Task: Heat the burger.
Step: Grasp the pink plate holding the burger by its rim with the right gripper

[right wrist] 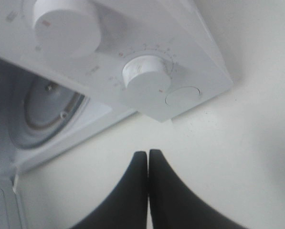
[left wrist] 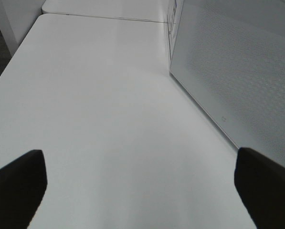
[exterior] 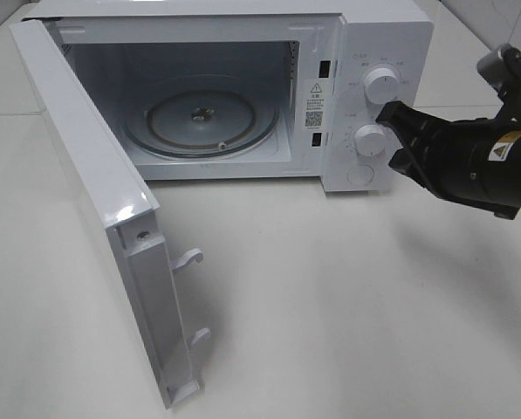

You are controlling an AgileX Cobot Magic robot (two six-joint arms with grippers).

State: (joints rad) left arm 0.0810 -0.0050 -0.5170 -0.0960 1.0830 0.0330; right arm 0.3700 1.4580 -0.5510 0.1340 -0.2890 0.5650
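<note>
Hovering closed near lower knob (exterior: pixel 370 139), right gripper (exterior: pixel 389 113), left gripper (left wrist: pixel 138 153) open, visible only in wrist view

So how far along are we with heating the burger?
Done: the microwave door stands wide open. In hand: the right gripper, shut, is near the lower knob; the left gripper hangs open over the table. Left: the turntable is bare and no burger is in view, so loading, closing and starting remain.
</note>
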